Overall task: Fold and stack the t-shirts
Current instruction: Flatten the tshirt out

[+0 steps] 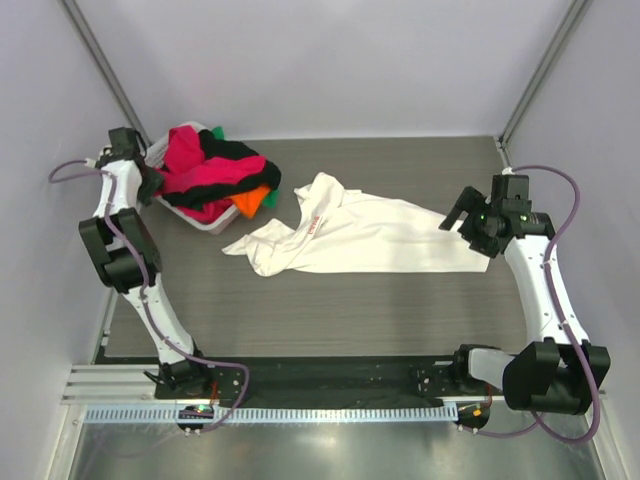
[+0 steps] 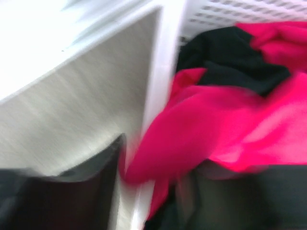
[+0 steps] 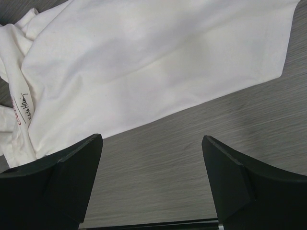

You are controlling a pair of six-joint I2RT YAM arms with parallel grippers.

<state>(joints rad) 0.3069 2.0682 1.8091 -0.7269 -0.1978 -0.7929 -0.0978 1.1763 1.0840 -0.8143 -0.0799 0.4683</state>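
Note:
A white t-shirt with a red print lies crumpled and partly spread on the middle of the table. It fills the top of the right wrist view. My right gripper is open and empty above the shirt's right end. Magenta, black, orange and green tees are heaped in a white bin. My left gripper is at the bin's left rim. Its view is blurred: the dark fingers stand apart, with the rim and magenta cloth between them.
The small white plastic bin stands at the back left of the dark wood-grain table. Grey walls close in the back and both sides. A rail with the arm bases runs along the near edge.

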